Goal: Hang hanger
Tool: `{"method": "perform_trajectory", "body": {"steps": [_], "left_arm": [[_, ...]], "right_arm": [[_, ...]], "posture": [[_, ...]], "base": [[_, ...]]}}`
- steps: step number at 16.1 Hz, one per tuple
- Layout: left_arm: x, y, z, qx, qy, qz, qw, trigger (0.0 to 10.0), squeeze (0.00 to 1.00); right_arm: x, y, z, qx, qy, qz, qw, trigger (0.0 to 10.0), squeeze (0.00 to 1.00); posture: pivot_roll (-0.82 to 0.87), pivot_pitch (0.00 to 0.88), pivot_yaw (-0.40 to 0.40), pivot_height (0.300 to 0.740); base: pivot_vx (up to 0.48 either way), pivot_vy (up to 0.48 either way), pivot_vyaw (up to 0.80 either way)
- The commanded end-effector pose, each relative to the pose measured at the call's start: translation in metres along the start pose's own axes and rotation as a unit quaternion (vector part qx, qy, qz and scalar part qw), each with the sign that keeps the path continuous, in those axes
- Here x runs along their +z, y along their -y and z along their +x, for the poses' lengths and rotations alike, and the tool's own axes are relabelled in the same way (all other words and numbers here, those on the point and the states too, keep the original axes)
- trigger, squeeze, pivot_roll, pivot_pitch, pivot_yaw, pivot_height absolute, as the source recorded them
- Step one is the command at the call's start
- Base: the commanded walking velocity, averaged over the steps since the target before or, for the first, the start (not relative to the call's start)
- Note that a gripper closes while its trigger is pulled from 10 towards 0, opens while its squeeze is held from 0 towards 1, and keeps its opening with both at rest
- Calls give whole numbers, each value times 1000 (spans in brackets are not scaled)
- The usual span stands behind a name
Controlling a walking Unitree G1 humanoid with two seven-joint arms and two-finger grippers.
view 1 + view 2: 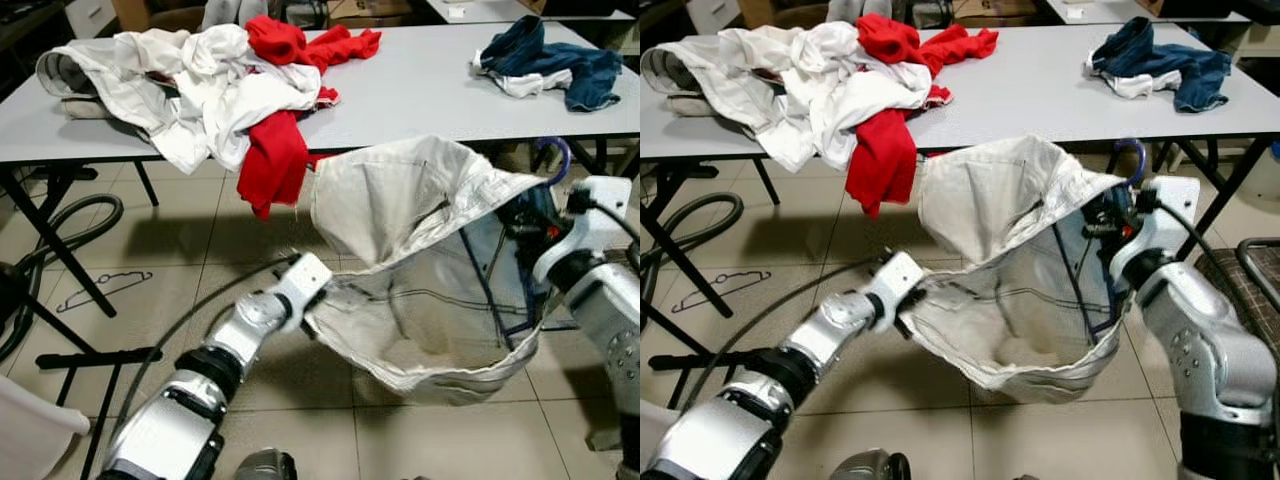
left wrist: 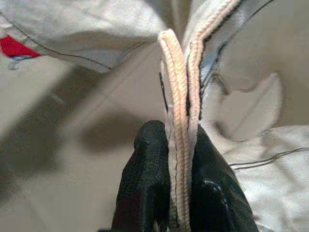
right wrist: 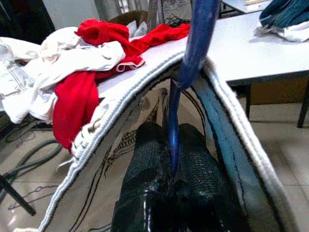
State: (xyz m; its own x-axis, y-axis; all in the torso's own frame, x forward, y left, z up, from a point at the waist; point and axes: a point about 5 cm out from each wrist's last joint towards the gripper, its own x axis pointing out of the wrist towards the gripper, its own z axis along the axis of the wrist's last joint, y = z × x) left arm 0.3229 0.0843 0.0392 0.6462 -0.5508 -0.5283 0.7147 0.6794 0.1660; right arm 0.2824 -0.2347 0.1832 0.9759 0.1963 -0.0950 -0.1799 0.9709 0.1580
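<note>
Blue hanger (image 3: 195,43) inside pale garment (image 1: 420,260), held mid-air before table (image 1: 420,90). Right gripper (image 3: 173,159) clamped on hanger stem; left gripper (image 2: 179,183) pinching hem. Probably light, rigid; cloth floppy. Best held near hook.

1. Even, diffuse indoor light is seen in both eye views; no hard highlights are noted on the grey table (image 1: 420,90).
2. Soft shadows are cast under the table onto the tiled floor (image 1: 190,235), so the light is judged to come from overhead.
3. Slight softness is seen overall in the eye views; the far background is dim.
4. Mild glare is seen on the silver left arm (image 1: 170,425) and the right arm (image 1: 1205,345).
5. In the left wrist view the cream seam (image 2: 178,159) is sharp and the fabric behind it is blurred.
6. In the right wrist view the blue hanger (image 3: 193,53) is smeared and the black fingers (image 3: 145,188) are underexposed.
</note>
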Motion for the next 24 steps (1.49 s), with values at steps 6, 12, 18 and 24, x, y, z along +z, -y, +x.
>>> {"method": "perform_trajectory", "body": {"steps": [6,12,18,24], "left_arm": [[9,-15,-14,-31,75,-71,994,10000,1000],[19,-44,-59,-102,162,-87,978,10000,1000],[101,-76,-110,-202,208,46,956,10000,1000],[140,-51,-103,-270,230,106,929,10000,647]], "right_arm": [[13,1,5,8,-12,-43,999,10000,0],[17,13,3,76,-22,-72,994,10000,0],[10,11,-41,382,-99,-120,911,10000,0],[19,16,-42,464,-126,-147,865,10000,0]], "posture": [[-54,0,40,740],[-34,0,36,740],[-18,0,53,740],[-20,0,51,740]], "base": [[0,0,0],[0,0,0],[0,0,0],[0,0,0]]}}
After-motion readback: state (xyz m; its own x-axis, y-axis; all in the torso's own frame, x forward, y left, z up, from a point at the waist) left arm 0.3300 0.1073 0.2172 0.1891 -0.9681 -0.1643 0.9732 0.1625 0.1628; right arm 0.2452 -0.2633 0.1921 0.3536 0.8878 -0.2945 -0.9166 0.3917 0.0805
